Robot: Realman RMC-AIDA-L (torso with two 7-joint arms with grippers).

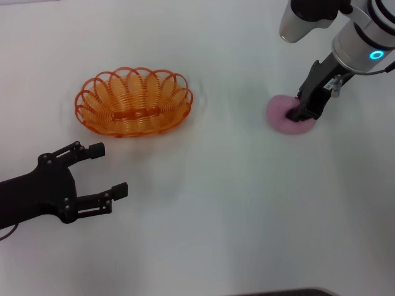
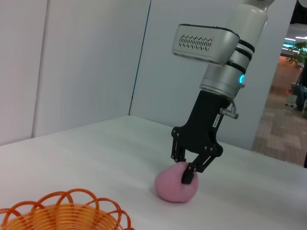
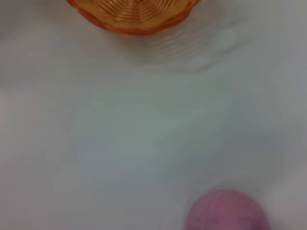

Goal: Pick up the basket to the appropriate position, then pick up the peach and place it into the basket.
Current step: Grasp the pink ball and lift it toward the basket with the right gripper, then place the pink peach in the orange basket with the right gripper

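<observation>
The orange wire basket (image 1: 134, 102) sits upright on the white table, left of centre; it also shows in the left wrist view (image 2: 62, 213) and the right wrist view (image 3: 134, 14). The pink peach (image 1: 284, 120) rests on the table at the right and shows in both wrist views too (image 2: 175, 187) (image 3: 228, 211). My right gripper (image 1: 296, 115) (image 2: 182, 170) points down onto the peach's top with its fingers closed against it. My left gripper (image 1: 113, 168) is open and empty, near the table's front left, a short way in front of the basket.
The white table (image 1: 203, 203) stretches between basket and peach with nothing on it. White wall panels (image 2: 86, 62) stand behind the table in the left wrist view.
</observation>
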